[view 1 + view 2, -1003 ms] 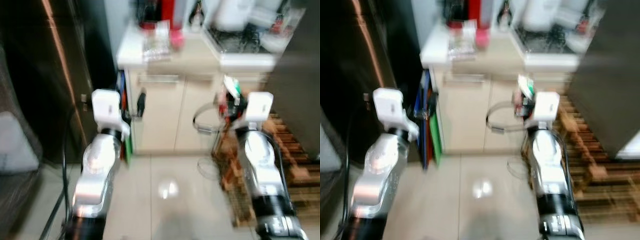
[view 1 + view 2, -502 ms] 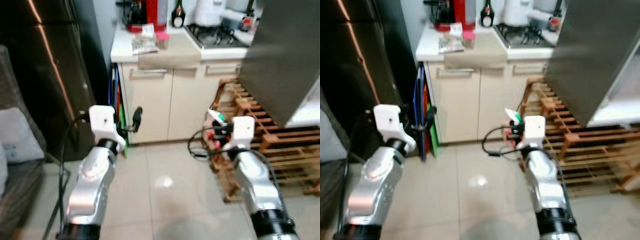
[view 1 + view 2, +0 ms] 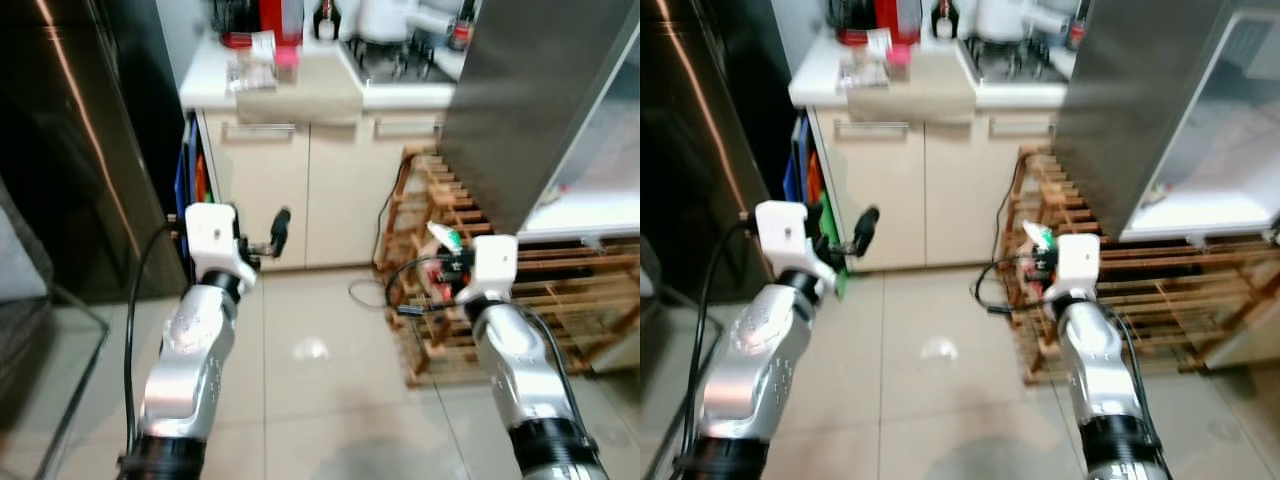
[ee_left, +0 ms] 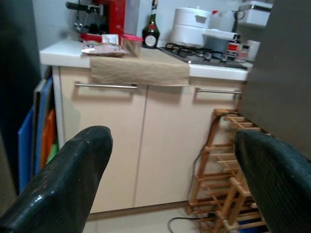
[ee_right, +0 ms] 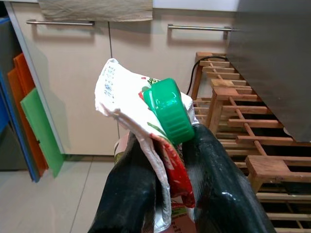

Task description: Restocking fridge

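In the left eye view, the right gripper (image 3: 447, 262) is held forward at mid-height, its black fingers pinching a crumpled white pouch with a green screw cap (image 3: 443, 238). To the right, the grey steel side wall of the open fridge is in view, with a white fridge shelf (image 3: 590, 205) showing past it. The left gripper (image 3: 277, 232) is raised on the left and carries nothing.

The right eye view shows the same layout: beige kitchen cabinets (image 3: 925, 190) far ahead, a slatted wooden rack (image 3: 1160, 300) on the tile floor beneath the fridge, just beyond the right arm.

In the left wrist view, the two black fingers (image 4: 73, 179) are spread wide apart with only the cabinets and countertop between them.

The right wrist view looks at the pouch close up, clamped between the pads with its green cap uppermost and the rack behind it.

By my reading, the task is at its carrying stage: the door is already open and the item is in hand, but the pouch is not yet at the shelf, and placing it and closing the door remain.
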You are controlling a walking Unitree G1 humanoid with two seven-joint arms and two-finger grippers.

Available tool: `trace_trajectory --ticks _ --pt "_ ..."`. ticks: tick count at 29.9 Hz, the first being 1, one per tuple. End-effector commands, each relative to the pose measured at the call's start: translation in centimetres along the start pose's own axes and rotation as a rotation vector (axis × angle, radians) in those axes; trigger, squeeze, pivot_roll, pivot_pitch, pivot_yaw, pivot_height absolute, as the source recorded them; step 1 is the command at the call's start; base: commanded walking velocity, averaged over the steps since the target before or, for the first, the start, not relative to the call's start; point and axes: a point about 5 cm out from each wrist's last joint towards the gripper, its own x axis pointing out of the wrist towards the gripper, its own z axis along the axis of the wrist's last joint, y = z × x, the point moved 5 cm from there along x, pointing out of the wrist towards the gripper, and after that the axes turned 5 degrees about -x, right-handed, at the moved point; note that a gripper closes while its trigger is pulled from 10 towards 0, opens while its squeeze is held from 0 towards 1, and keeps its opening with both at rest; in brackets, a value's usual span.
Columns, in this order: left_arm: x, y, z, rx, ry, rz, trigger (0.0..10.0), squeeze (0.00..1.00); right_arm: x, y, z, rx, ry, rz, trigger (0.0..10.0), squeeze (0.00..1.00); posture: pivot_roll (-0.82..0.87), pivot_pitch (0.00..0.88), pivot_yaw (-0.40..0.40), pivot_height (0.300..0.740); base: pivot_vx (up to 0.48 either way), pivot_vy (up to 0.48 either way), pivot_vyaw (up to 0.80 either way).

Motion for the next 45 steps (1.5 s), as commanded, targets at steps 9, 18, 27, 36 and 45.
trace_trajectory --ticks 9,18,27,36,45 --pt "0.6 1.4 0.2 0.032 -0.009 0.096 10.0 0.00 0.1 0.2 1.5 -0.012 -0.081 0.026 10.0 0.00 -0.12 0.000 0.027 0.740 0.000 -0.462 0.00" --pt "0.6 2.3 -0.4 0.026 0.018 0.126 10.0 0.00 -0.1 0.2 1.4 -0.005 -0.089 0.023 10.0 0.00 -0.12 0.000 0.027 0.740 0.000 -0.458 0.00" --pt "0.9 2.3 -0.4 0.029 0.018 0.111 10.0 0.00 -0.5 0.3 0.7 0.005 -0.086 0.018 10.0 0.00 -0.13 0.000 0.034 0.740 0.000 -0.458 0.38" --pt "1.2 2.1 -0.3 0.042 0.017 0.084 10.0 0.00 -0.4 0.7 0.6 -0.010 -0.089 0.020 10.0 0.00 -0.13 0.000 0.043 0.740 0.000 -0.458 -0.32" --pt "1.3 1.1 0.1 0.067 0.006 0.025 10.0 0.00 -0.2 1.3 0.9 -0.011 -0.108 0.026 10.0 0.00 -0.13 0.000 0.049 0.740 0.000 -0.079 0.00"
